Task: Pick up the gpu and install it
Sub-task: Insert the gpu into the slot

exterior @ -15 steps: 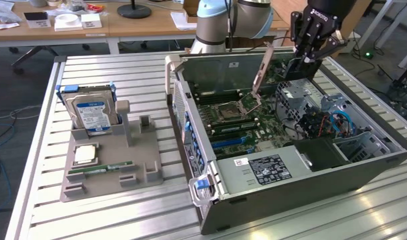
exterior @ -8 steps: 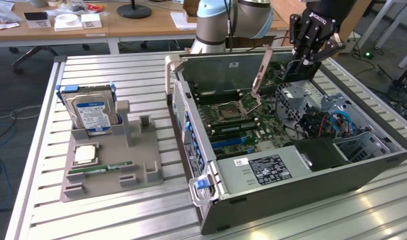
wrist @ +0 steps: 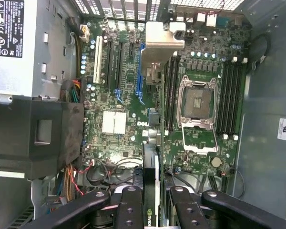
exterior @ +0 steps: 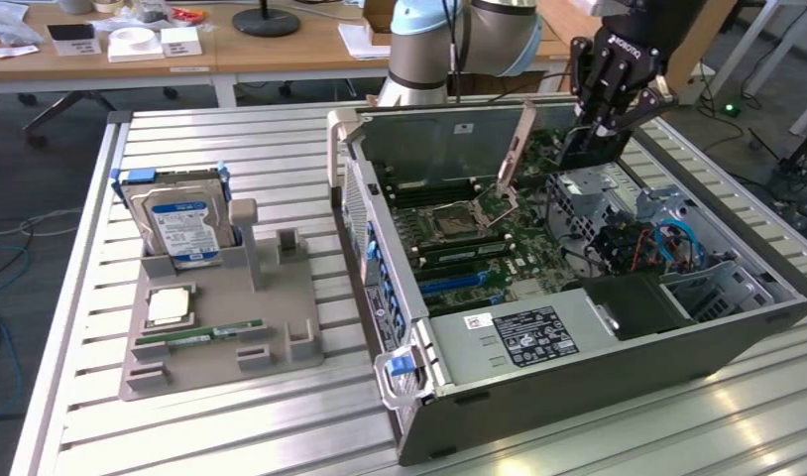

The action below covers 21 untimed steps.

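My gripper (exterior: 600, 127) hangs over the far end of the open computer case (exterior: 721, 342), above the drive cage. It is shut on the gpu (exterior: 582, 151), a dark card that hangs below the fingers. In the wrist view the gpu (wrist: 150, 167) runs edge-on between the black fingers (wrist: 128, 205), with a green logo on its dark face. My gripper (wrist: 151, 202) holds it above the green motherboard (wrist: 119, 86). The blue and white expansion slots (wrist: 142, 71) lie beneath and ahead of the card.
A grey fixture (exterior: 212, 342) on the slatted table, at the exterior view's left, holds a hard drive (exterior: 181, 223), a processor (exterior: 170, 307) and a memory stick (exterior: 198, 335). Inside the case are the power supply (exterior: 529, 332), the open processor socket (wrist: 198, 102) and loose cables (wrist: 71, 183).
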Available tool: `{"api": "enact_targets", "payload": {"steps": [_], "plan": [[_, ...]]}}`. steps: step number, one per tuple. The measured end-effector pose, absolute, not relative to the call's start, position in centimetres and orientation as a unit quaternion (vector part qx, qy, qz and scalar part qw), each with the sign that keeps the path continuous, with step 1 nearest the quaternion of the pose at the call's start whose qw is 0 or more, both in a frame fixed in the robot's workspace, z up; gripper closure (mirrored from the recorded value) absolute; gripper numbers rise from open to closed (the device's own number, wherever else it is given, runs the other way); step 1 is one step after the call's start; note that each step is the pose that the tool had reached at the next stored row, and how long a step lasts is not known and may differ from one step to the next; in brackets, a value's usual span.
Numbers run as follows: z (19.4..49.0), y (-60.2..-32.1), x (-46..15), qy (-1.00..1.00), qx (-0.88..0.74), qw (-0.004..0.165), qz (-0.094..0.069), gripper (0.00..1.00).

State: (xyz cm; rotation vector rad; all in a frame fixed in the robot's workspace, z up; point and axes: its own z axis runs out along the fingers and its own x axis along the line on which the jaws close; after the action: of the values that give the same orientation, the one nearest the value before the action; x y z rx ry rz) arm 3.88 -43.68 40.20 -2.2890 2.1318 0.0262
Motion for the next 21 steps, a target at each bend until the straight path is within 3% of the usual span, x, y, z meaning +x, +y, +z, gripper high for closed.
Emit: {"api": "enact_targets", "payload": {"steps": [21], "plan": [[38.0, -44.1, 3.1, 0.685, -0.728, 0.007, 0.008, 0.74]]}}
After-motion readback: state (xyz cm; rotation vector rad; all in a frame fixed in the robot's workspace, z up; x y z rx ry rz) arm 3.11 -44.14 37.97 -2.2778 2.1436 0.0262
